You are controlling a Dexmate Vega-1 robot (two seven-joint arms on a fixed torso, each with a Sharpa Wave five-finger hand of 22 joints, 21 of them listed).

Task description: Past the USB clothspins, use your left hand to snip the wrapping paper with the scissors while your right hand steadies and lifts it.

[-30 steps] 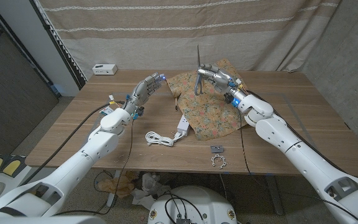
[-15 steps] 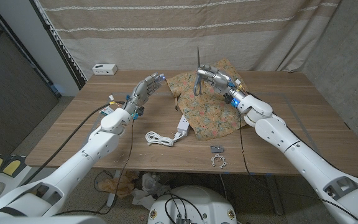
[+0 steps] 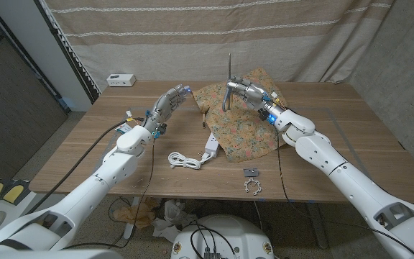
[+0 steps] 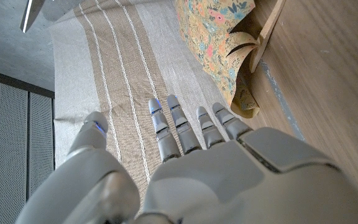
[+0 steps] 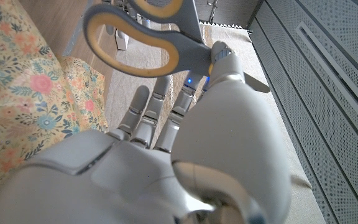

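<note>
Right hand (image 3: 244,91): holds the scissors (image 3: 229,80) above the far middle of the surface (image 3: 336,155), blades pointing up; the grey and yellow handles (image 5: 143,38) sit against its fingers.
Left hand (image 3: 169,101): holds nothing, fingers apart and stretched out, raised over the far left part of the surface, just beside the paper's left edge.
Wrapping paper (image 3: 246,129): floral sheet, lying from the far middle toward the surface's centre, far edge curled up (image 4: 235,46).
Power strip (image 3: 184,160): white, its cord coiled near the front middle.
Small metal pieces (image 3: 251,181): near the front edge.
White box (image 3: 121,79): far left corner.
</note>
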